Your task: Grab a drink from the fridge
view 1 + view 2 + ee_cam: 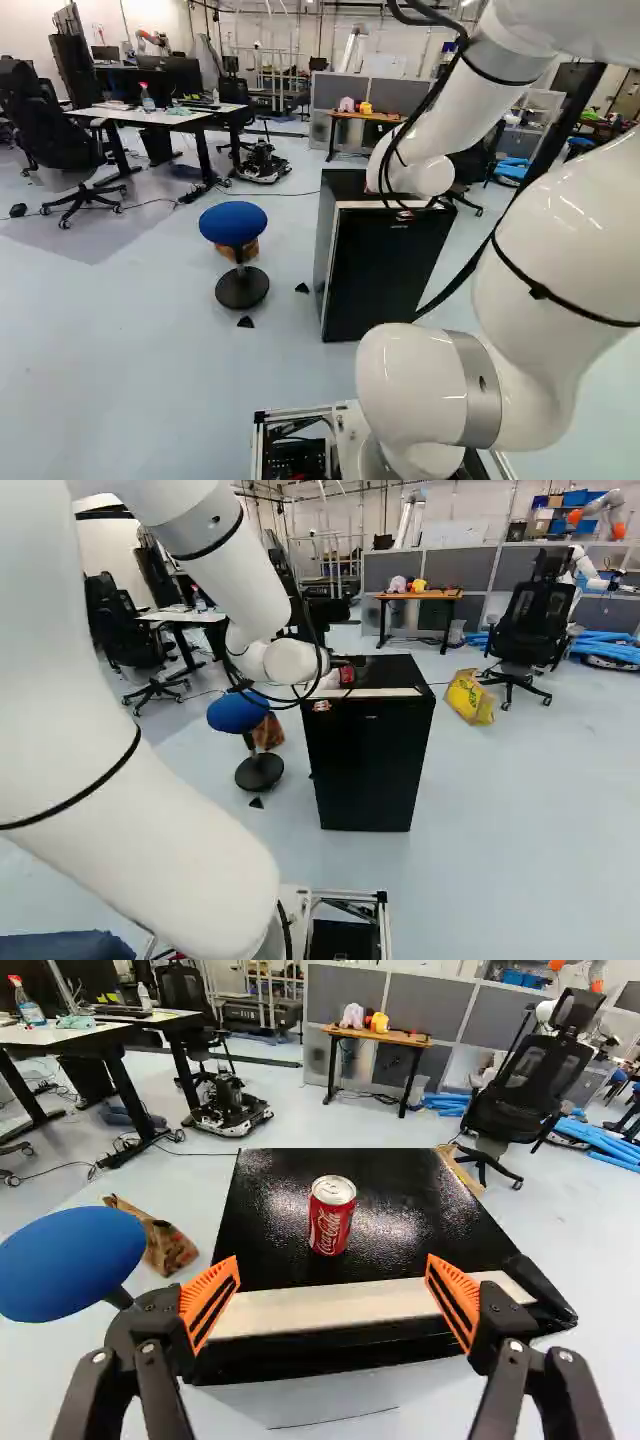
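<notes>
Partitions point(436, 1000) stand far beyond the fridge point(370, 770). Your can point(332, 1216) sits upright on its top, ahead of your fingers point(209, 1303), which are spread wide and hold nothing. You seem to be lining up the grasp; next, ease forward and down, keep the can centred, then close on its sides.

Bright red on the can point(322, 1228), white script across it, silver up top! Glossy black over the fridge point(270, 1250), cream on its front strip point(330, 1308). Orange pads point(203, 1298) lined with black, deep blue stool point(70, 1265), white arm point(150, 830) banded silver-grey, and a yellow bag point(466, 696)!
</notes>
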